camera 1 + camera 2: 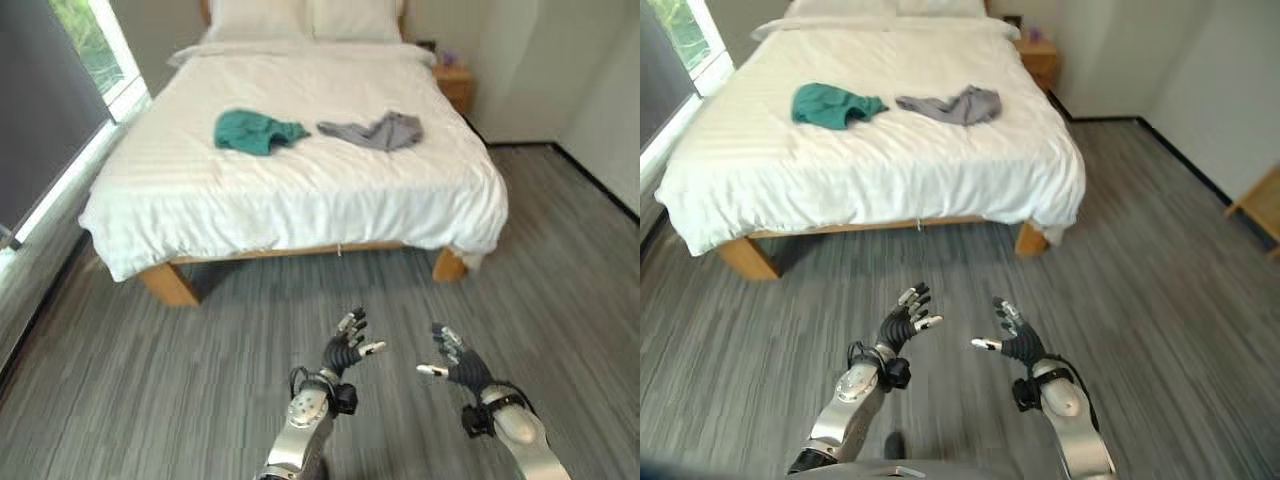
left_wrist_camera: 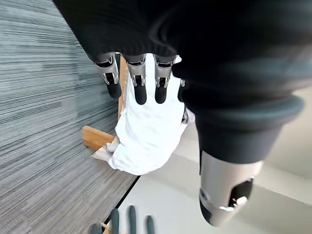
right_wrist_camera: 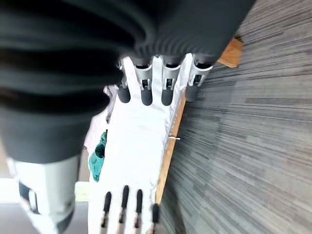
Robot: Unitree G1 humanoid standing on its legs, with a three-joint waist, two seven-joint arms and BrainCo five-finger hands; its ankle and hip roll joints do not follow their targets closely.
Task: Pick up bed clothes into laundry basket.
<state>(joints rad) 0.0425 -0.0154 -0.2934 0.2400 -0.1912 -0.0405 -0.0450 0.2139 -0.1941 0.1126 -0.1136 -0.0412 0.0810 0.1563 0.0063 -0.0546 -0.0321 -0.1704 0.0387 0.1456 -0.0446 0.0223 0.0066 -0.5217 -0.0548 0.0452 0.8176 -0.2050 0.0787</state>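
Both hands up, nothing grabbed
Left hand (image 1: 345,350) and right hand (image 1: 455,362) hover open over the floor; green garment (image 1: 255,131) and grey garment (image 1: 377,131) lie mid-bed (image 1: 300,190).

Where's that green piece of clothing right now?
In the left eye view, the green garment lies on the white bed, left of centre, just left of the grey garment.
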